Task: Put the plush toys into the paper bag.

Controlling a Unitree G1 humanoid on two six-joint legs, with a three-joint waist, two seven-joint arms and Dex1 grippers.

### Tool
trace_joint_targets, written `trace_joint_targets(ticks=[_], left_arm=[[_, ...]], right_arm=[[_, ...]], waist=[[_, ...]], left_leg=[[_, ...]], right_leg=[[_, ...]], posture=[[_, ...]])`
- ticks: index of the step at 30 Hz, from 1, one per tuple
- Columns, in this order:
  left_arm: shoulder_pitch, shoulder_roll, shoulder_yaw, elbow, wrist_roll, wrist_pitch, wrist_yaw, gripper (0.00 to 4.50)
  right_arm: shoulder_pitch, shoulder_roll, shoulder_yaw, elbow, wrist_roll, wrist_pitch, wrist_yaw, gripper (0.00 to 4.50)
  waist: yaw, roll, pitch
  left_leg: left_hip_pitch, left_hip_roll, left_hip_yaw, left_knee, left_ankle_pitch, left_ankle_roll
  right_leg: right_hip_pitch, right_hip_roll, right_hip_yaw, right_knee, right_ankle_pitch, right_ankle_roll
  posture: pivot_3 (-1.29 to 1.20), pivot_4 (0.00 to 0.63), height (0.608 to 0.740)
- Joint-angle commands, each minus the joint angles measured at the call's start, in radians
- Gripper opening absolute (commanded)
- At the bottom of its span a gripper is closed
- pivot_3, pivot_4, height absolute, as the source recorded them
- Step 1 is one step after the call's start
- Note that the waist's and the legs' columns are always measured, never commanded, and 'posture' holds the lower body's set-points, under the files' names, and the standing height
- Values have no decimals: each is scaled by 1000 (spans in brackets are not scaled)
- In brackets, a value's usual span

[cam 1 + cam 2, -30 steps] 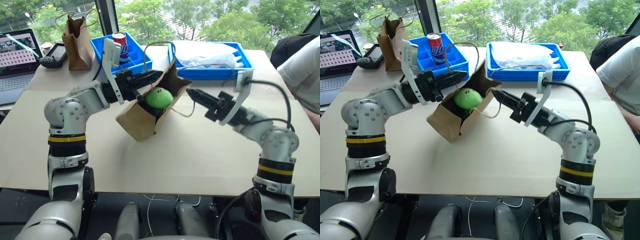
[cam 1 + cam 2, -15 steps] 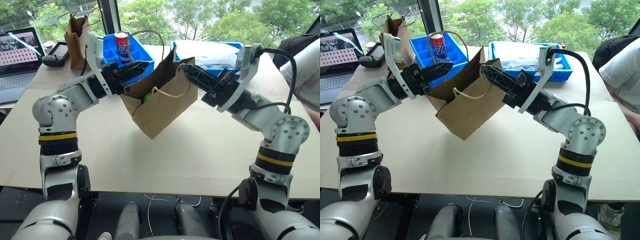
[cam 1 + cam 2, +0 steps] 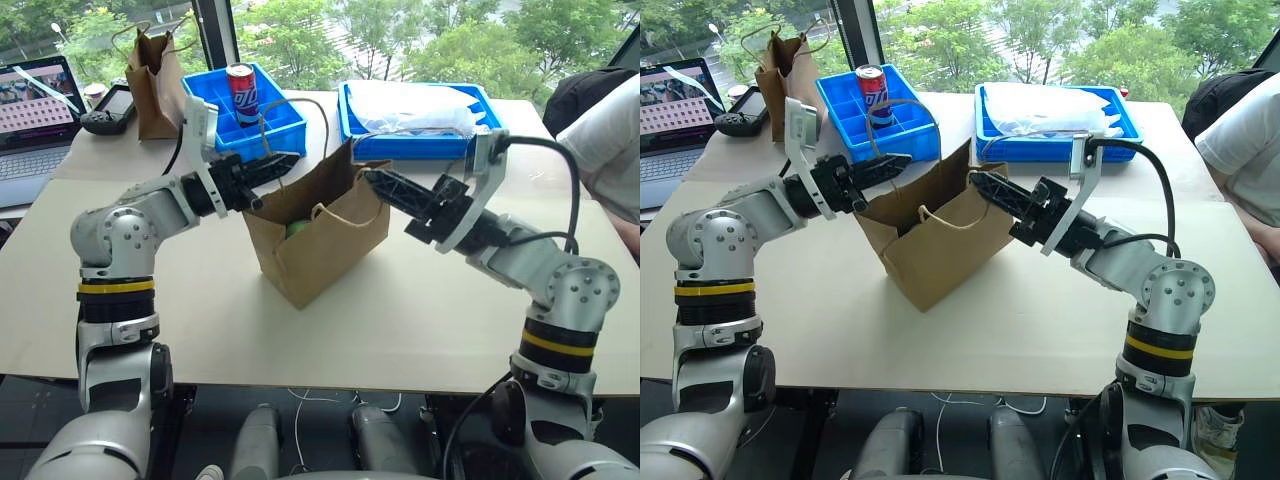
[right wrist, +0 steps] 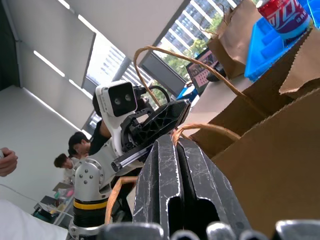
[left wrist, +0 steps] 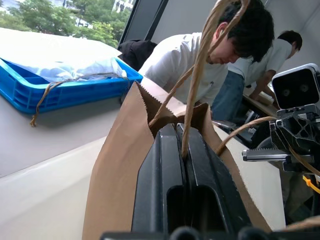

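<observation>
Left gripper (image 3: 283, 162) is pinched shut on one cord handle of the paper bag (image 3: 320, 240), right where it loops up; from its wrist camera the two black fingers (image 5: 165, 165) press together with the cord caught between them. That bag stands upright on the pale table (image 3: 400, 320), mouth open, held from both sides. Down inside it a sliver of the round green plush toy (image 3: 296, 228) shows against the brown paper; I cannot make out a red one. Right gripper (image 3: 372, 180) is clamped tight on the second cord handle (image 3: 345, 215) of the bag.

Behind the bag sit two blue trays: one on the left (image 3: 275, 118) holding a red soda can (image 3: 240, 92), one on the right (image 3: 400, 145) with clear plastic (image 3: 415, 110) piled in it. A narrower brown bag (image 3: 152, 85) stands at the far left near a laptop (image 3: 35, 120). A person's white sleeve (image 3: 605, 140) shows at the right edge.
</observation>
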Motion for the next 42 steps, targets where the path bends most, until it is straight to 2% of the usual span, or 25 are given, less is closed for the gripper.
trace_joint_targets(ticks=[1,3,6,8,9,12,16,17,18,21,24,27,29,31,33,36,38,39,42], left_arm=[[11,25,-36,-59,2,31,-13,0],[-13,25,-28,-39,0,46,4,0],[-79,9,42,29,-43,73,47,791],[-96,17,61,32,-65,91,38,1479],[-100,25,68,26,-77,103,28,1912],[-113,50,84,22,-99,124,5,2851],[-108,136,75,28,-97,109,-94,4304],[-105,164,68,34,-87,98,-125,4500],[-103,182,61,40,-79,90,-146,4500],[-119,250,33,87,-40,41,-235,4500],[-136,298,18,140,2,-16,-303,4500],[-125,349,4,190,57,-104,-391,4500],[-73,394,5,224,125,-256,-479,4500],[-12,433,12,237,148,-335,-568,4500],[53,454,19,240,157,-392,-636,4500],[133,445,18,226,175,-462,-675,4500],[177,420,19,200,175,-491,-676,4500],[195,402,18,186,175,-498,-664,4500],[220,349,1,126,172,-472,-609,4500]], right_arm=[[14,-23,-3,-19,-10,-38,-5,9],[19,-29,-4,-13,-18,-46,-7,9],[17,-40,-24,-8,-4,-70,15,0],[10,-52,-32,-10,2,-80,29,0],[4,-61,-37,-10,4,-84,36,651],[-7,-90,-43,-8,1,-95,58,1457],[-22,-153,-63,-5,14,-94,91,2882],[-27,-173,-71,-7,14,-95,104,3217],[-30,-186,-75,-6,15,-97,113,3673],[-48,-231,-100,8,20,-107,118,4489],[-61,-271,-126,30,22,-110,116,4489],[-48,-354,-152,32,-53,-111,164,4489],[14,-461,-149,-13,-175,-119,247,4489],[104,-559,-112,-101,-301,-138,351,4489],[191,-601,-81,-198,-350,-146,421,4489],[277,-614,-24,-321,-434,-185,479,3825],[321,-607,37,-396,-515,-222,499,2962],[324,-578,74,-418,-559,-251,484,2783],[294,-490,199,-436,-706,-329,441,1690]], waist=[[0,0,0],[-1,0,0],[0,0,0],[-1,0,0],[-1,0,0],[-1,0,0],[-1,0,0],[-1,0,0],[-2,0,0],[0,0,0],[1,0,0],[2,0,0],[5,1,0],[8,2,1],[8,1,1],[2,1,1],[2,1,1],[3,1,1],[4,1,1]], left_leg=[[0,0,0,0,0,0],[0,0,0,0,0,0],[0,0,0,0,0,0],[0,0,0,0,0,0],[0,0,0,0,0,0],[0,0,0,0,0,0],[0,0,0,0,0,0],[0,0,0,0,0,0],[0,0,0,-1,0,0],[0,0,0,-1,0,0],[0,0,0,-1,0,0],[0,0,1,-1,0,0],[-1,0,1,-2,0,0],[-1,0,1,-2,0,1],[0,0,2,-6,0,1],[1,2,2,-8,0,1],[1,2,3,-7,0,1],[1,2,3,-6,0,1],[1,2,2,-2,0,1]], right_leg=[[0,0,0,0,0,0],[0,0,0,0,0,0],[0,0,0,0,0,0],[0,0,0,0,0,0],[0,0,0,0,0,0],[0,0,0,-1,0,0],[0,0,0,-1,0,0],[0,0,0,-1,0,0],[-1,0,0,-1,0,0],[0,0,0,-1,0,0],[0,0,0,-1,0,0],[0,0,0,-2,0,0],[-1,0,0,-3,0,0],[-1,0,0,-5,0,0],[-1,-1,0,-6,0,0],[-1,1,0,-6,-1,-1],[-1,0,0,-4,-1,-1],[-1,0,0,-4,-1,-1],[0,0,0,-3,-1,-1]], posture=[[0,150,694],[0,150,694],[0,150,694],[0,150,694],[0,150,694],[0,150,694],[0,150,694],[0,150,694],[0,150,694],[0,150,694],[0,150,694],[0,150,694],[0,150,694],[0,150,694],[0,150,694],[0,150,694],[0,150,694],[0,150,694],[0,150,694]])
